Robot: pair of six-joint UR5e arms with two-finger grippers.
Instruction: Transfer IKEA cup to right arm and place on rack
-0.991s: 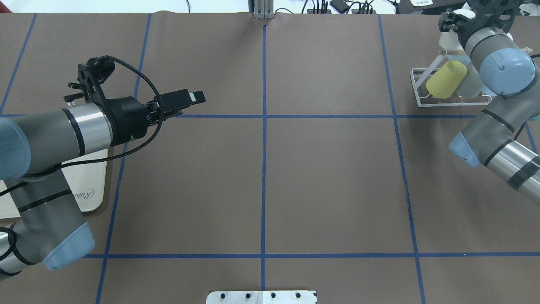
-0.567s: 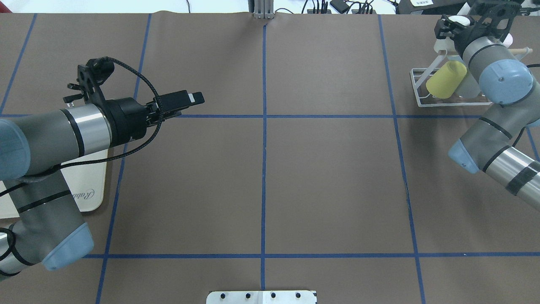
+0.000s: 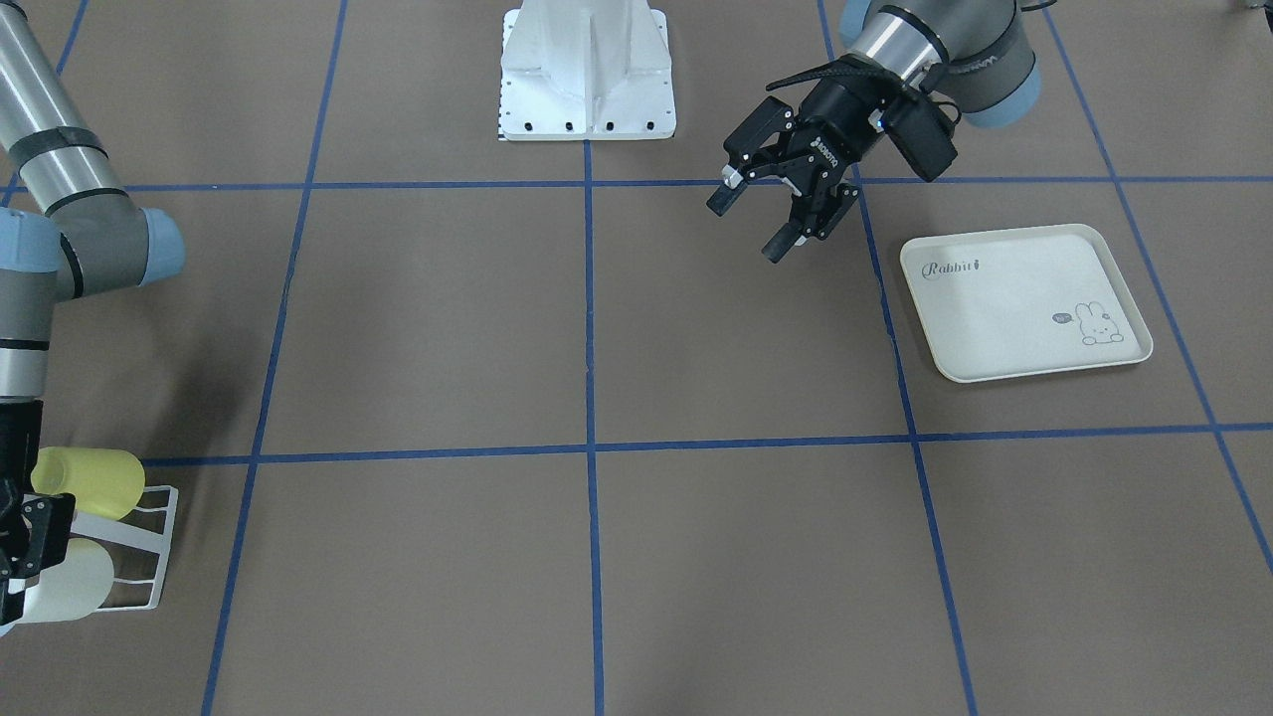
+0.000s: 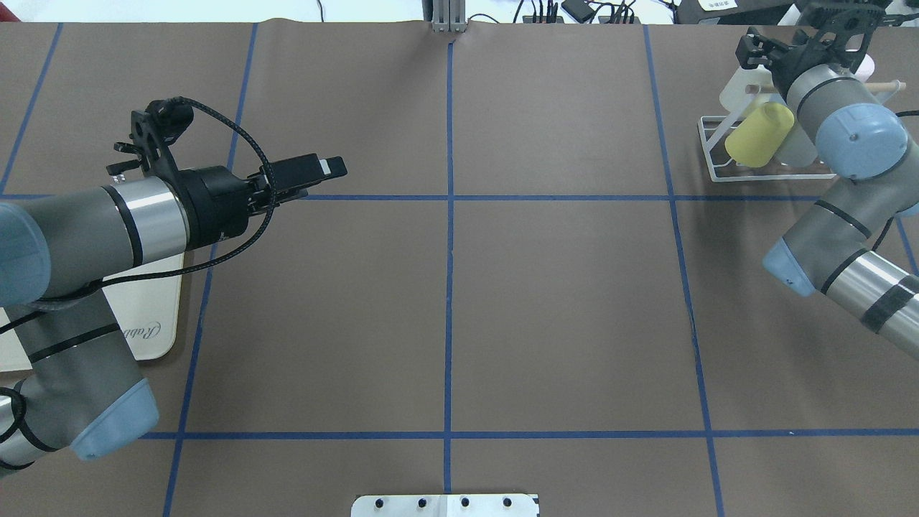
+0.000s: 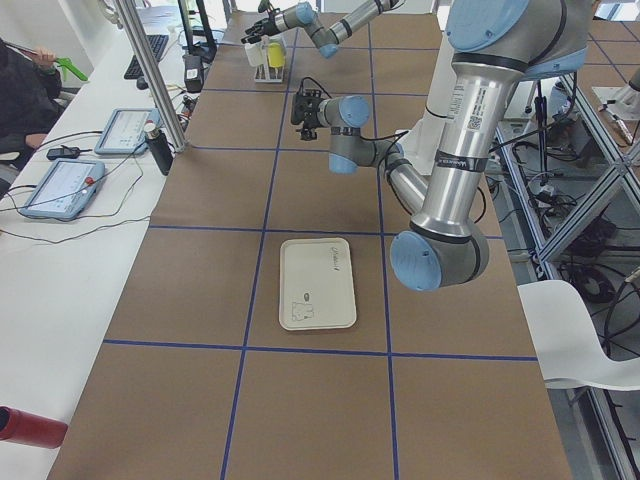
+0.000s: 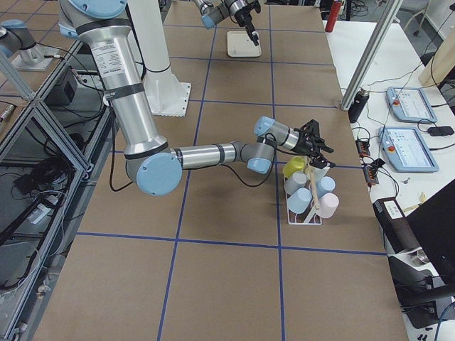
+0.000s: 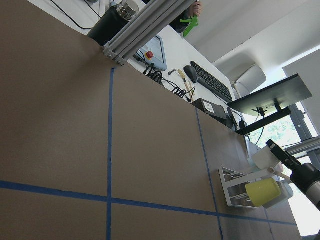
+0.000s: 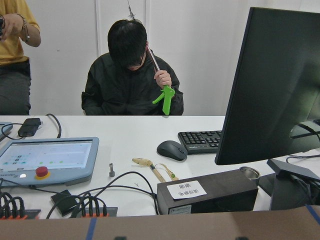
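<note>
**A:** Where's the cup?

**B:** Not in the left gripper [image 3: 745,229]. That one hangs over the bare counter [image 4: 560,301] near the tray [image 3: 1024,298], fingers spread, nothing between them. So the hand-over looks done.

**A:** And the right side?

**B:** The right gripper [image 3: 28,537] is down at the rack [image 4: 706,151], at the counter's far right corner. A white cup [image 4: 738,87] lies tilted at the rack's upper end, just by the gripper. A yellow cup [image 4: 759,135] sits on a prong next to it. I take the white one for the task's cup, but other pale cups share the rack, so that's a guess.

**A:** Pinching it or let go?

**B:** Can't tell. From overhead the wrist and camera mount cover the fingers, and the front view cuts them off at the frame edge.

**A:** Which step, then?

**B:** Placing, at the tail end of the task by my reading. The next move calls for three things:
- Check that the cup is seated on its prong.
- Spread the fingers if they pinch it.
- Draw back along the prong's line and up, not sideways. The neighbouring cups are close, and a nudge could tip one off.
</note>
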